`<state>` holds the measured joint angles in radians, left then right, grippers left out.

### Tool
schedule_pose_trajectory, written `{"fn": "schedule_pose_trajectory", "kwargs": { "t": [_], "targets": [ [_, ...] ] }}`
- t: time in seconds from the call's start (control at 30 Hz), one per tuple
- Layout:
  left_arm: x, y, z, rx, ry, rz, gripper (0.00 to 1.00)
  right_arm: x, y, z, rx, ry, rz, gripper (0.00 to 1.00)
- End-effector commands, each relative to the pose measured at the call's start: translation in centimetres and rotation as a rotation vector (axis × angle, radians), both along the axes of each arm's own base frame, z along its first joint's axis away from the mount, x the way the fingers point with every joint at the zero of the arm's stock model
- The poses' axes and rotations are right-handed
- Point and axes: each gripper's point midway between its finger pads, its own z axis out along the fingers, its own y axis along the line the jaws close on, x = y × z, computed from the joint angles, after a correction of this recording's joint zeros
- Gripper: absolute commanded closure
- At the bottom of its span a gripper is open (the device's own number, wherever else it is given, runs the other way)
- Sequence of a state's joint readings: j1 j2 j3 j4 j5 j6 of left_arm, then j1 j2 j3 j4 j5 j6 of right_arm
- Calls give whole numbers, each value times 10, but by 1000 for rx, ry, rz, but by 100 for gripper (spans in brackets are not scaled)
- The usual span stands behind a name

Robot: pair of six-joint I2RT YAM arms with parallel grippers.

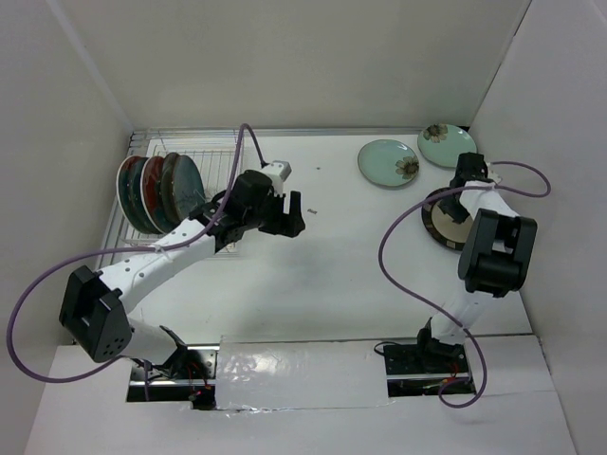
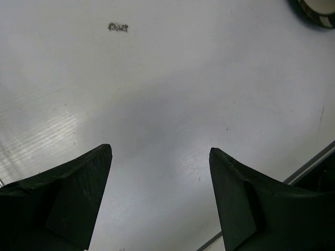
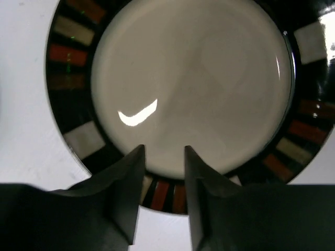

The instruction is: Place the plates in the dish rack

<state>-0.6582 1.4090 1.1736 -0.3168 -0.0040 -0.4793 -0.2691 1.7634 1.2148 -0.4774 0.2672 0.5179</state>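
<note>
A rectangular silver-white wire dish rack is seen from above at the far left of a white surface. Five round ceramic plates, red and dark teal, are stood on edge in it, side by side. One pale mint round plate with a small flower is laid flat at the far right, and a second mint plate lies near it, both well apart from the rack. A round cream plate with a dark rim is laid flat by the right wall, partly hidden by the right arm. The right pincer is held over it. The left pincer is held over bare surface just right of the rack.

Detail lost overhead is given by the right wrist view. The cream plate has a rim banded with red, cream and brown blocks. The right pincer is narrowed to a slim gap at the near rim, with nothing pinched. Contact with the plate cannot be told.

In the left wrist view, the left pincer is spread wide and holds nothing. Below it lie bare surface and a small dark smudge. The rack is shown only overhead.
</note>
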Motion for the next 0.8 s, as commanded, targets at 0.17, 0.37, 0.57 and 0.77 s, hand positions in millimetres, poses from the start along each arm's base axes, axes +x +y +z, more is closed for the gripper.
{"fn": "schedule_pose_trajectory", "kwargs": {
  "t": [0.17, 0.37, 0.57, 0.77],
  "targets": [
    [-10, -27, -10, -116, 62, -70, 13, 6, -4, -40, 17, 82, 14, 72],
    [-11, -35, -21, -126, 96, -92, 13, -4, 39, -71, 95, 179, 130, 77],
    [-12, -41, -33, -135, 140, -100, 13, -22, 115, -92, 218, 235, 319, 80],
    [-12, -44, -39, -146, 168, -97, 13, -38, 205, -99, 362, 233, 504, 80]
  ]
}}
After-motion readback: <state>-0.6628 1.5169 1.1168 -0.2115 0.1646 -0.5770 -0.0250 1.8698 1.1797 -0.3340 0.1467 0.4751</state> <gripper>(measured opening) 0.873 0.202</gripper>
